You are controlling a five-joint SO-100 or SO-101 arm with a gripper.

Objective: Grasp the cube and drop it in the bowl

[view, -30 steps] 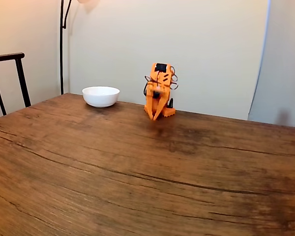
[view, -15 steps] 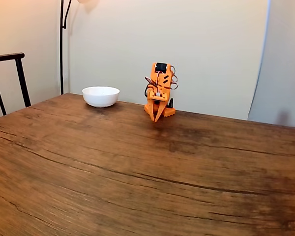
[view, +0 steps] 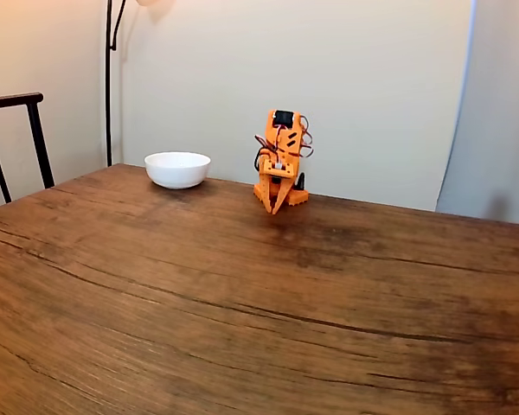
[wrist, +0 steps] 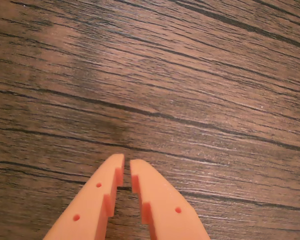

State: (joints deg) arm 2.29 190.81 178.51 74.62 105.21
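The white bowl [view: 177, 169] stands at the far left of the wooden table [view: 242, 294], near the wall. The orange arm is folded at the table's back edge, to the right of the bowl and well apart from it. Its gripper [view: 275, 208] points down at the wood. In the wrist view the two orange fingers [wrist: 155, 200] of the gripper [wrist: 126, 164] come in from the bottom edge with only a thin slit between their tips and nothing held. Bare wood grain lies under them. The cube is out of view.
A dark chair back [view: 17, 138] stands past the table's left edge, and a thin lamp pole [view: 109, 82] rises behind the bowl. A pale wall runs close behind the arm. The wide tabletop stretches toward the camera.
The folded arm's gripper section shifted slightly about a second ago, then held still. The bowl has not moved.
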